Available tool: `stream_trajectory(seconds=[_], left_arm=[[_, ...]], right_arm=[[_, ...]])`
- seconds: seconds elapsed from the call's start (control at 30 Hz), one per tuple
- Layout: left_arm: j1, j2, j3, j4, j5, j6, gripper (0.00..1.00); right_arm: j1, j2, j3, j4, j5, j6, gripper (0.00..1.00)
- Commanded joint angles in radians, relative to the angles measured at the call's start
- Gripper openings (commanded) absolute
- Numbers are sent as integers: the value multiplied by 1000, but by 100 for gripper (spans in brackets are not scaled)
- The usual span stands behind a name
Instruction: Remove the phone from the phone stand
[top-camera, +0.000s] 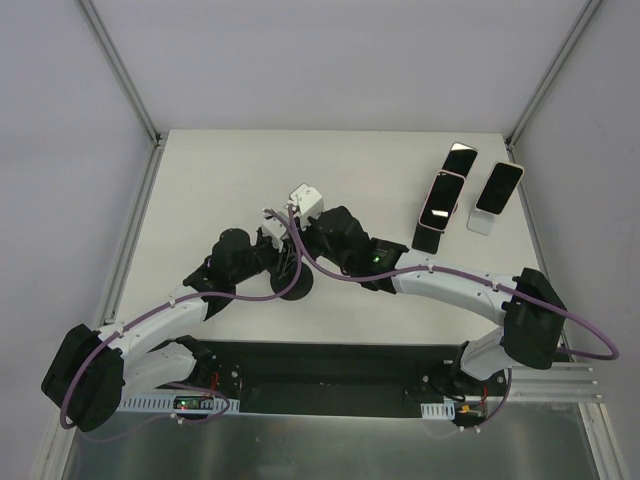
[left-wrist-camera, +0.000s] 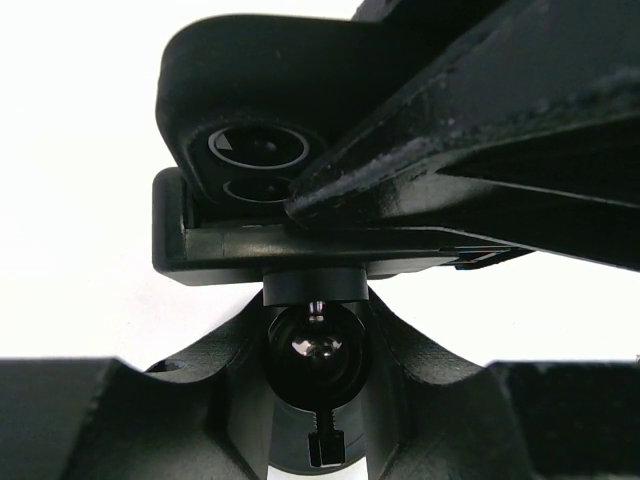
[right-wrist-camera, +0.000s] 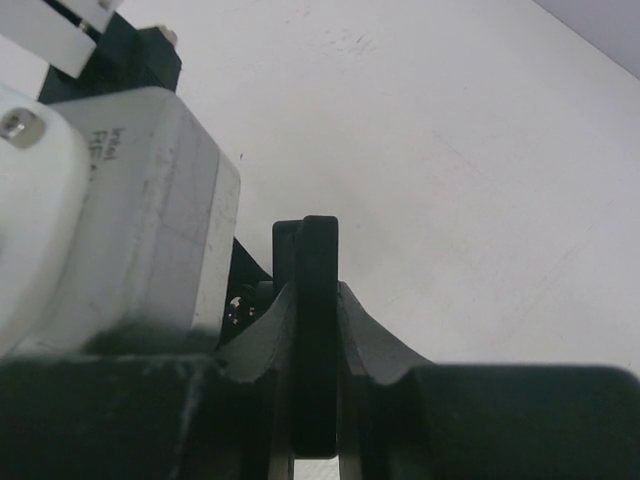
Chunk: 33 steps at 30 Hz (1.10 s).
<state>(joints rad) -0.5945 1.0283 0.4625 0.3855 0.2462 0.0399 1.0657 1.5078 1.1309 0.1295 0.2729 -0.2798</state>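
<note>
The left claw (left-wrist-camera: 316, 332) is seen near the middle of the white tabletop (top-camera: 220, 180), with the left arm reaching in from 8 o'clock. In the left wrist view its two fingers are pressed in from either side on the glossy ball joint (left-wrist-camera: 315, 352) of the black plastic phone stand (left-wrist-camera: 250, 258), so the stand is pinched at its neck. The flat black phone (left-wrist-camera: 240, 80) is seated in the stand's cradle, directly at 12 o'clock of the ball joint. Its two round camera lenses are turned toward the left wrist camera.

The phone is gripped by the right claw (right-wrist-camera: 315, 320), which comes in from 3 o'clock. In the right wrist view the phone is shown edge-on and upright, and both fingers are closed flat against its faces. A white box-shaped housing (right-wrist-camera: 130, 220) is seen just at 9 o'clock of the phone.

Well apart, at about 2 o'clock of the tabletop, three other dark-screened phones (top-camera: 440, 200) are propped on their own stands.
</note>
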Motion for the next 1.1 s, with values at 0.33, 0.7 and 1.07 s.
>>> stream_trajectory(seconds=[0.33, 0.7, 1.07], left_arm=[[7, -31, -15, 52, 64, -17, 0], [5, -36, -15, 49, 48, -21, 0], [18, -17, -16, 15, -180, -138, 0]], right_arm=[[-27, 3, 6, 82, 107, -27, 32], [-29, 16, 15, 50, 28, -39, 14], [3, -96, -82, -125, 44, -36, 1]])
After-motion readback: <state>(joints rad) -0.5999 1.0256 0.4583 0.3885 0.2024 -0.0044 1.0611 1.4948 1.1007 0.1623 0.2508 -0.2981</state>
